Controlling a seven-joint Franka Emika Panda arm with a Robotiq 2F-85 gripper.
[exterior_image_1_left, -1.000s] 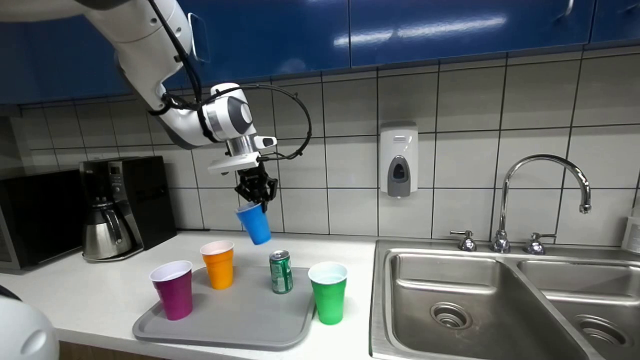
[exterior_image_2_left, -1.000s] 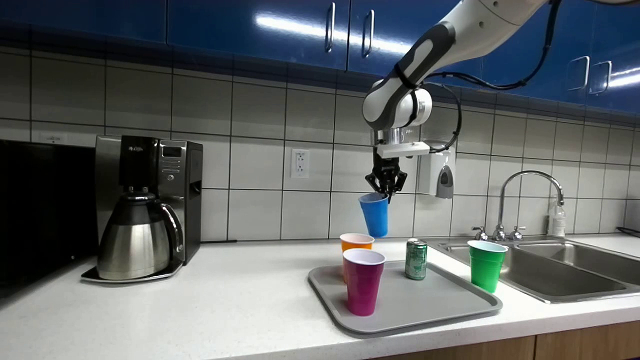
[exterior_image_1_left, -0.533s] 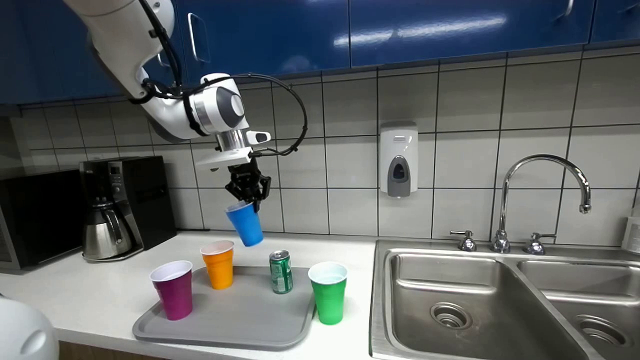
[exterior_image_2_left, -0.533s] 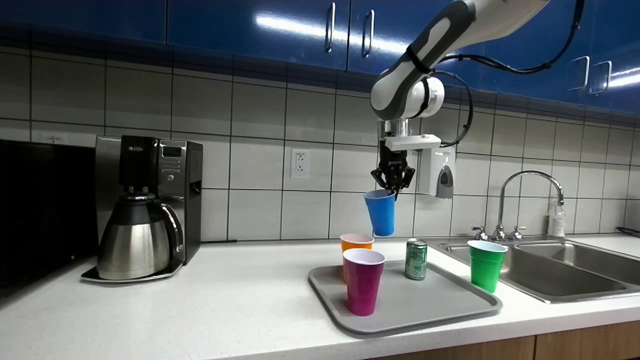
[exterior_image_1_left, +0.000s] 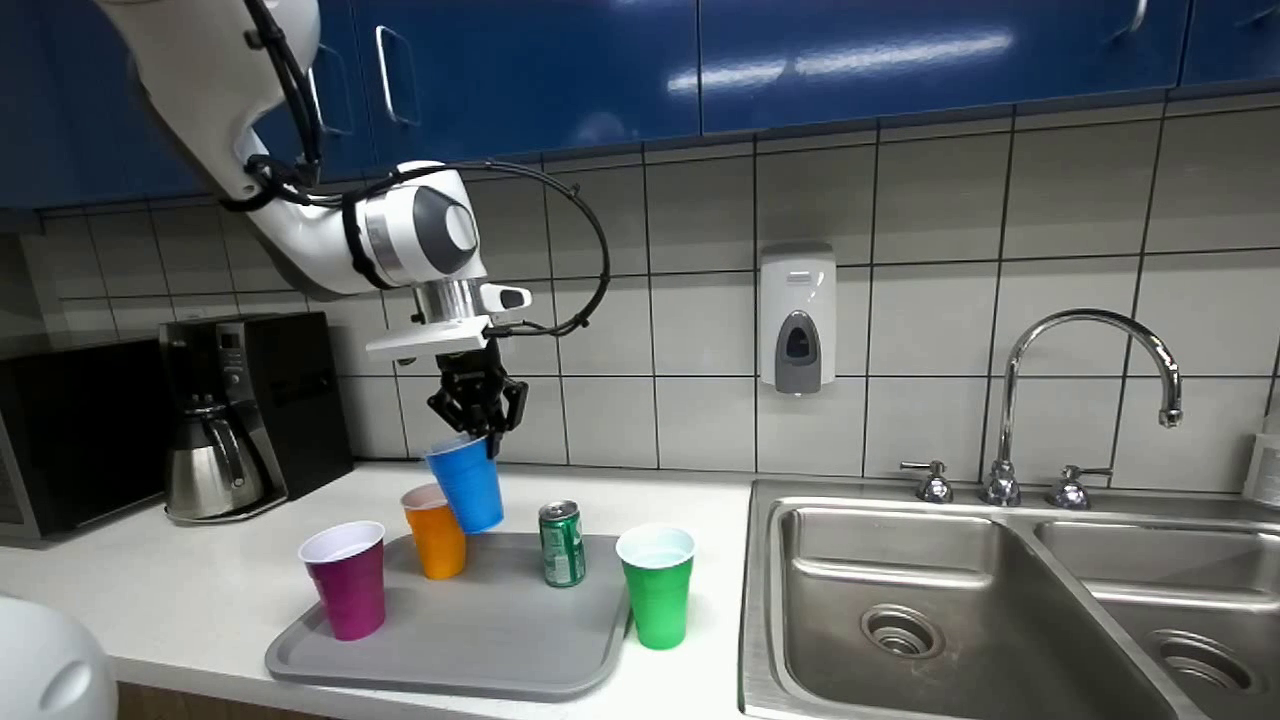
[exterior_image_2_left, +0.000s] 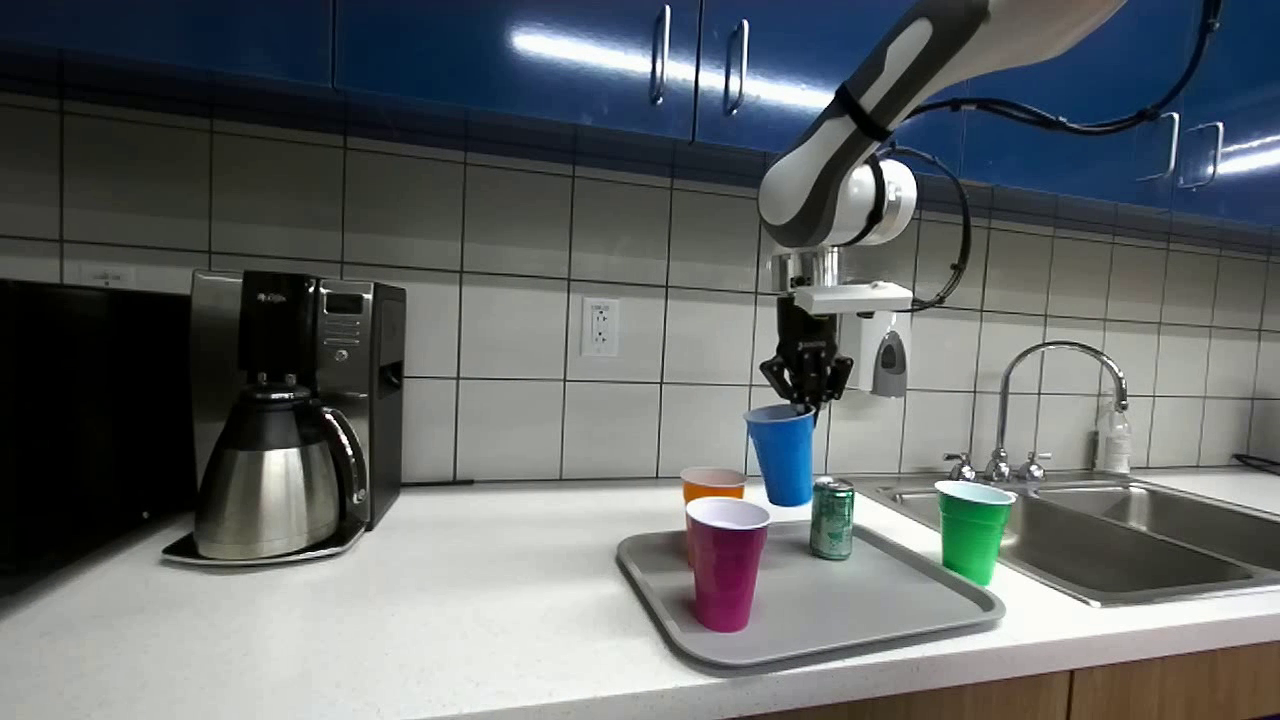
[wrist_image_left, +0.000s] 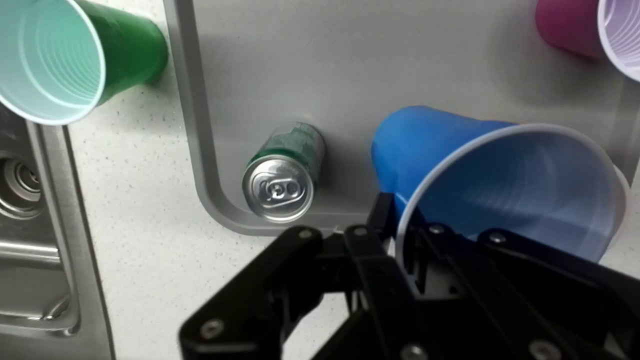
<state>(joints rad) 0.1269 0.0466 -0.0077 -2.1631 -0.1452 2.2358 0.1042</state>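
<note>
Tapered blue plastic cup (exterior_image_1_left: 468, 487) pinched in the black two-finger gripper (wrist_image_left: 400, 214), hanging clear of the flat grey rectangular tray (exterior_image_1_left: 470, 640).
Fingers narrow, holding one side of the cup's wall at the rim; cup tilted, mouth toward 11 o'clock in the first exterior view. In an exterior view, clocked from the held cup: tapered orange plastic cup (exterior_image_1_left: 432, 545) at 7, partly hidden behind it; tapered magenta plastic cup (exterior_image_1_left: 345, 592) at 8; cylindrical green-and-silver metal can (exterior_image_1_left: 562, 545) at 4. All three upright on the tray. Tapered green plastic cup (exterior_image_1_left: 658, 595) also at 4, farther out, upright on the white speckled counter (exterior_image_1_left: 220, 560), just beside the tray.
</note>
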